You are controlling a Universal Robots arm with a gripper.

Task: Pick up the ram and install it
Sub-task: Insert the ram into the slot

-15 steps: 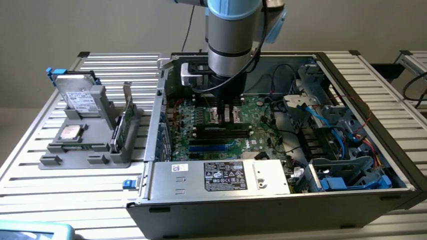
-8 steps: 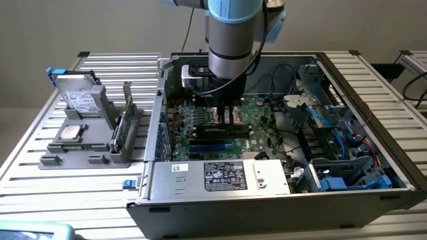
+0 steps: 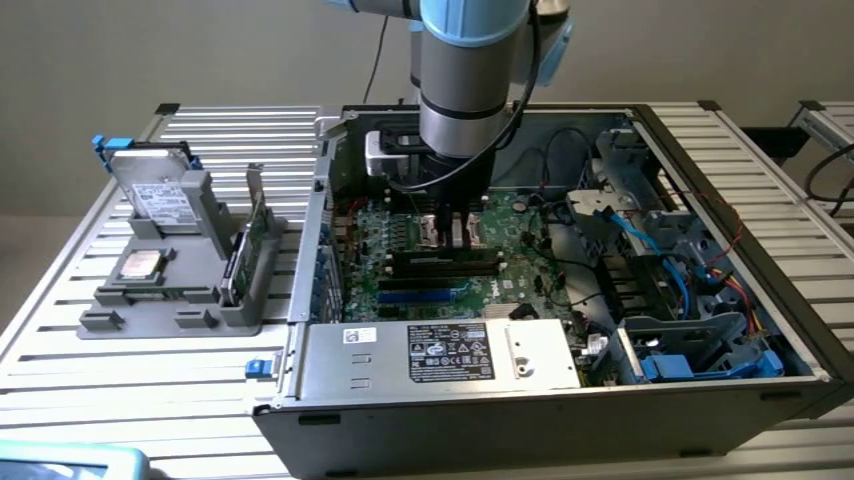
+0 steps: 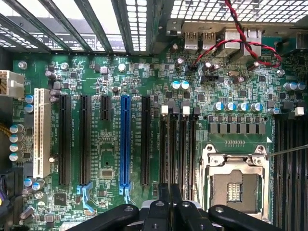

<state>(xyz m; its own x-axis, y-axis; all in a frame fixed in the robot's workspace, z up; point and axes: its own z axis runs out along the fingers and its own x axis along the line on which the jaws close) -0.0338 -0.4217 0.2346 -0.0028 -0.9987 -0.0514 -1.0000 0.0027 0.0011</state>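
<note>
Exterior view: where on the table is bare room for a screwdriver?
Bare table slats lie between the grey holder and the near edge, on the exterior view's left of the computer case. Slats behind the holder are free too. Inside the case it is crowded: cables, motherboard, arm.

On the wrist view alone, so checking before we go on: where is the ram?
Observer: The ram is in a slot on the motherboard; an expansion card stands on edge in the gray holder outside the case, on the exterior view's left.
Operator: Anything else in that holder?
Observer: A silver hard drive standing upright, and a square silver chip.
Operator: And the arm?
Observer: The arm reaches down into the open case, gripper over the motherboard.
</note>
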